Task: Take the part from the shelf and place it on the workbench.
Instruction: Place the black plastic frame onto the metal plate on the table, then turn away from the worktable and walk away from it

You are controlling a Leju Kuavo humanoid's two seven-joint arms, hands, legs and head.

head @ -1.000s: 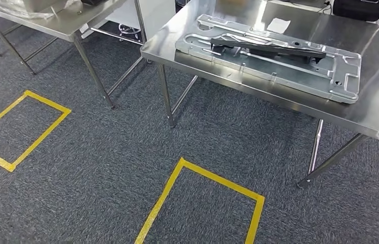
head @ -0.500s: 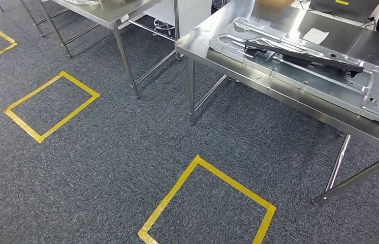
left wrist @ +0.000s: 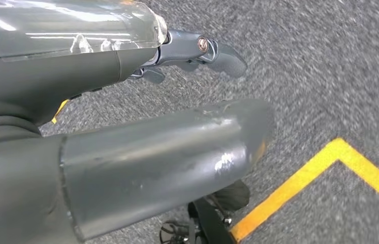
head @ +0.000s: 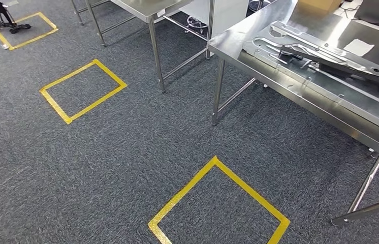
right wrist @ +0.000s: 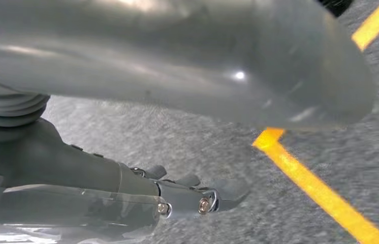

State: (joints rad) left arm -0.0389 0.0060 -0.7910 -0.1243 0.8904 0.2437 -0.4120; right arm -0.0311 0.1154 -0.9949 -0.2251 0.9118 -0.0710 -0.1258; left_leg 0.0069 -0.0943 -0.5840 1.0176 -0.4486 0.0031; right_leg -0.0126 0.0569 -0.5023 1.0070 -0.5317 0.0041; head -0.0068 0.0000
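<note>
A steel workbench [head: 258, 60] stands at the right of the head view. On it lies a large silver stamped metal panel [head: 329, 84], and a long dark part [head: 350, 61] rests on top of that panel. My left hand [left wrist: 141, 157] hangs over the grey carpet; its thumb and fingers are apart and it holds nothing. My right hand [right wrist: 152, 66] hangs the same way above the carpet, fingers extended and holding nothing.
A second steel table [head: 147, 7] stands behind, to the left of the workbench. Yellow tape squares [head: 83, 90] [head: 218, 198] mark the carpet, with another at the far left [head: 25, 30] beside a dark stand [head: 2, 15]. A white sheet [head: 358, 47] and a cardboard box [head: 319, 5] lie on the workbench.
The whole picture has shifted: the camera has swung left, so the workbench and its panel now sit further right and partly out of frame. More floor and tape squares show at left.
</note>
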